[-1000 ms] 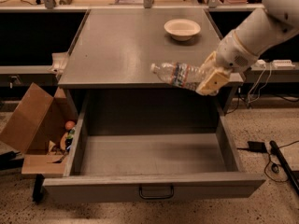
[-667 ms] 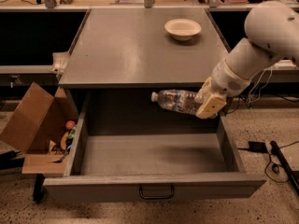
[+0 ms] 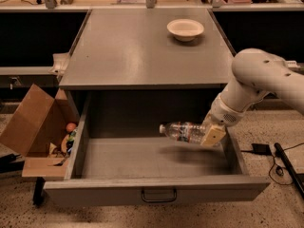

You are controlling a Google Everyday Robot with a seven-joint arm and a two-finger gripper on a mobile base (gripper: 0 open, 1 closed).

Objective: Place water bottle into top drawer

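The water bottle (image 3: 183, 131) is a small clear ribbed bottle with a white cap pointing left. It lies on its side in my gripper (image 3: 210, 134), which is shut on its base end. The bottle hangs inside the open top drawer (image 3: 156, 194), a little above the drawer floor at the right half. The drawer is a wide grey metal one, pulled fully out, with a small dark handle (image 3: 158, 195) at the middle of its front panel. My white arm (image 3: 259, 82) reaches in from the right.
A cream bowl (image 3: 185, 29) stands on the grey cabinet top (image 3: 133, 46) at the back right. An open brown cardboard box (image 3: 35, 127) with small items sits left of the drawer. Cables and a dark bar (image 3: 287, 167) lie on the floor at right.
My gripper has moved down and slightly forward with the bottle, from the level of the cabinet top's front edge into the drawer cavity. The bottle stays on its side.
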